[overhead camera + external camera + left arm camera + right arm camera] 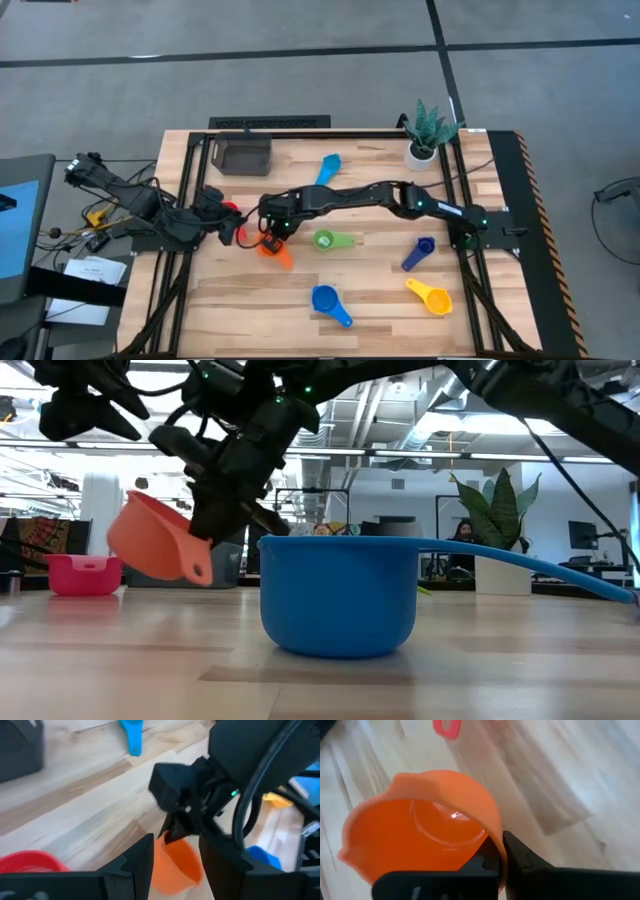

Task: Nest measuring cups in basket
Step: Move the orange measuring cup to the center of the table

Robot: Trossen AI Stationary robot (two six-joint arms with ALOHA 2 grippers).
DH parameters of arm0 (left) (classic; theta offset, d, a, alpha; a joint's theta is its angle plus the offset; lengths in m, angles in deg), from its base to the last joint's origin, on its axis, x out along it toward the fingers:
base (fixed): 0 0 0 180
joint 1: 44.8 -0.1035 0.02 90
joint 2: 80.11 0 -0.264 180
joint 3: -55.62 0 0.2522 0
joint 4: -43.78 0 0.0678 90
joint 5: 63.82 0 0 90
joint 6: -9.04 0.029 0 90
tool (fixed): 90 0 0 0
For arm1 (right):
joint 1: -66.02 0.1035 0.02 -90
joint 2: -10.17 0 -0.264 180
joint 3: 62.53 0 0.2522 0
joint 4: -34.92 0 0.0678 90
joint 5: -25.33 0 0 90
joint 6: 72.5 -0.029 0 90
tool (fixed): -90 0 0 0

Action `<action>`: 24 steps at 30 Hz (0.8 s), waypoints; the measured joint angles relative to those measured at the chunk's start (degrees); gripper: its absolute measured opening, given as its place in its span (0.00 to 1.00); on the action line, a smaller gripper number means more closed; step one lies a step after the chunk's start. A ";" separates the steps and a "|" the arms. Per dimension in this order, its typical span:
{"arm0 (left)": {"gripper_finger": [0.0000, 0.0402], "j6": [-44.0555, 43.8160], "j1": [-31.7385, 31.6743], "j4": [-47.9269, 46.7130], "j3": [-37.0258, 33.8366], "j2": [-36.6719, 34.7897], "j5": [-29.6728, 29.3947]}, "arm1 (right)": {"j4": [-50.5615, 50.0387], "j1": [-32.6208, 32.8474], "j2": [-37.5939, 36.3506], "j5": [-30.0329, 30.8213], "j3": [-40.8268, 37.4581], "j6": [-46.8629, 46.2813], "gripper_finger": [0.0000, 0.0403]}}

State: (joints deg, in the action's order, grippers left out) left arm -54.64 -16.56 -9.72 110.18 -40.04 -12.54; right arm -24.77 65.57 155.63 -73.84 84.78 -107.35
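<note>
Overhead, pale wooden plank surface (300,300) on grey floor; right tool (268,238) clamped on orange plastic measuring cup (272,249), left tool (232,228) apart beside it.

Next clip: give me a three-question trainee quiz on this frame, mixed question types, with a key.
1. True or false: the orange cup rests flat on the table.
2. Which gripper grips the orange cup? A) left gripper B) right gripper C) neither
3. Fill in: the basket holds ___ cups in the high view.

Key:
1. False; in the low view it hangs tilted above the wood.
2. B; its fingers pinch the cup's rim, while the left gripper stands open beside it.
3. No; the red cup, green cup and the others lie outside it.
</note>
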 joint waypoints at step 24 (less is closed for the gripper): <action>0.36 -1.64 -0.01 -10.03 0.41 -0.01 2.53 | -1.95 -2.36 0.10 3.47 0.03 -6.30 0.19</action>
State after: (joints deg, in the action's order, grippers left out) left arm -56.28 -16.57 -19.75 110.59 -40.05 -10.01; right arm -26.73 63.21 155.73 -70.37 84.81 -113.65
